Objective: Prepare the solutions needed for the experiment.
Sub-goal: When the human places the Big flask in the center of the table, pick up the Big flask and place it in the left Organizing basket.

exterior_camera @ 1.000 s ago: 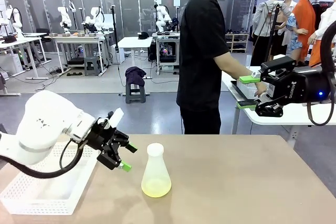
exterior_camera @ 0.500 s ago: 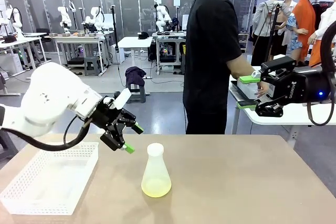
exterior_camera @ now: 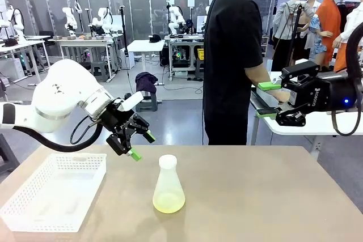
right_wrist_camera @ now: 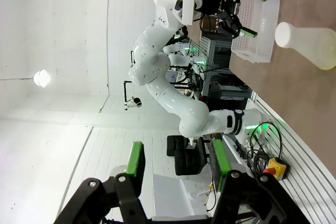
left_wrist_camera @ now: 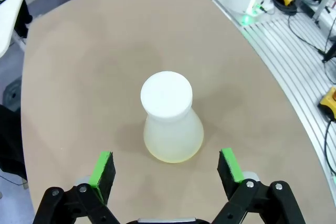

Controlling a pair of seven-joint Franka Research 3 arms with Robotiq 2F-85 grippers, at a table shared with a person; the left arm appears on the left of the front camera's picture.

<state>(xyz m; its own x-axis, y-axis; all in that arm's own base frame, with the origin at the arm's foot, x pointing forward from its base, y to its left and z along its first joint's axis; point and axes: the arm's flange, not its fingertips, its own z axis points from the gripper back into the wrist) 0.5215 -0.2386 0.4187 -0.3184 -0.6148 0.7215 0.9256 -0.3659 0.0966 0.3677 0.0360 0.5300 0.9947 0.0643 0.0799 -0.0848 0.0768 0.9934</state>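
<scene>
Left fingers spread wide, gripping nothing, right fingers parted, one frosted flask upright on bench, shallow yellow-green solution inside, one white perforated tray nearby

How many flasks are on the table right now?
1. The flask stands upright near the middle of the table, right of the white tray, with the open left claw up-left of it. None seems hidden.
</scene>
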